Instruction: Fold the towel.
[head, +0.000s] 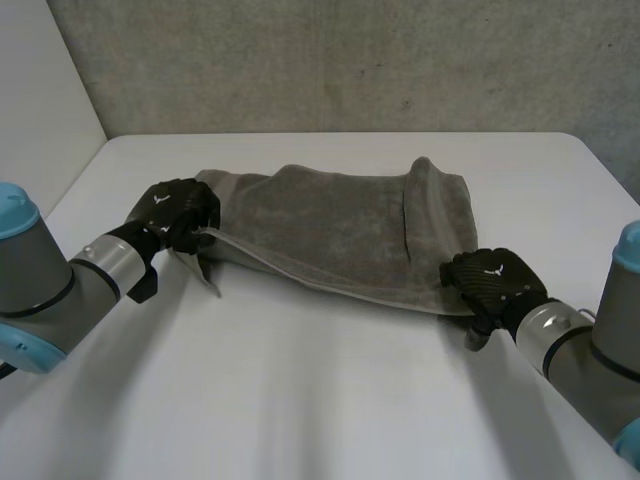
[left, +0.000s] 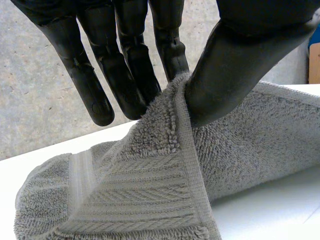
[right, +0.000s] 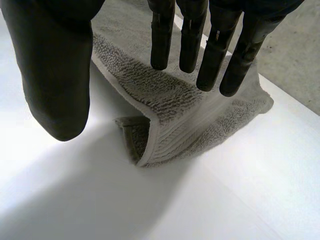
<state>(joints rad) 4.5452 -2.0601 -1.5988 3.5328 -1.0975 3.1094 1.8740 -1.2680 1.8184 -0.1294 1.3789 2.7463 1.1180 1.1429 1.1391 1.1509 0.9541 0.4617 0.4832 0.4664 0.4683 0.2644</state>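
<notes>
Two hands flank the rumpled grey terry towel (head: 340, 225) on the white table (head: 330, 400). The left hand (head: 175, 210) pinches a corner between thumb and fingers; the right hand (head: 495, 280) hangs released over another.

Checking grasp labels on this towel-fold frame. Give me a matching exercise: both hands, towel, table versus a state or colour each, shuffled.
1. left hand
2. right hand
3. towel
4. table

A. white
B. open, fingers straight over a towel corner
C. grey, lying on the table
D. pinching a towel corner, thumb against fingers

Pairs: 1-D, 2-B, 3-C, 4-A
</notes>
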